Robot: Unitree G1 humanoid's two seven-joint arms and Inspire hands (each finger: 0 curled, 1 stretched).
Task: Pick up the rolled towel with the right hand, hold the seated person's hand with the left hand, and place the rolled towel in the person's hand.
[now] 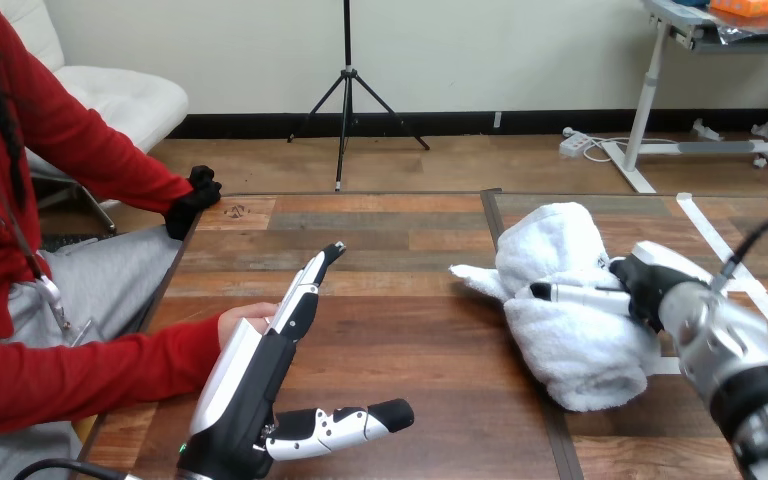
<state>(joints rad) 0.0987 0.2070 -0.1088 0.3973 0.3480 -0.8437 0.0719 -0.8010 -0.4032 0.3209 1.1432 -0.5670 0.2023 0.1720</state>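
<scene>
The white rolled towel [570,340] lies on the wooden table [410,330] at the right. My right hand [648,285] comes in from the right and is open around its middle. The thumb lies across the front, and the other fingers are hidden behind the towel's upper bulge. My left hand [260,365] stands at the lower left, open, with fingers straight toward the far side and the thumb spread to the right. The person's hand [243,320] rests on the table's left edge, just behind and beside my left hand. I cannot tell if they touch.
The person sits at the left side, red sleeve [90,375] along the table's near-left edge. Their other hand, black-gloved [194,196], rests at the far left corner. A white strip [720,250] crosses the table at the far right.
</scene>
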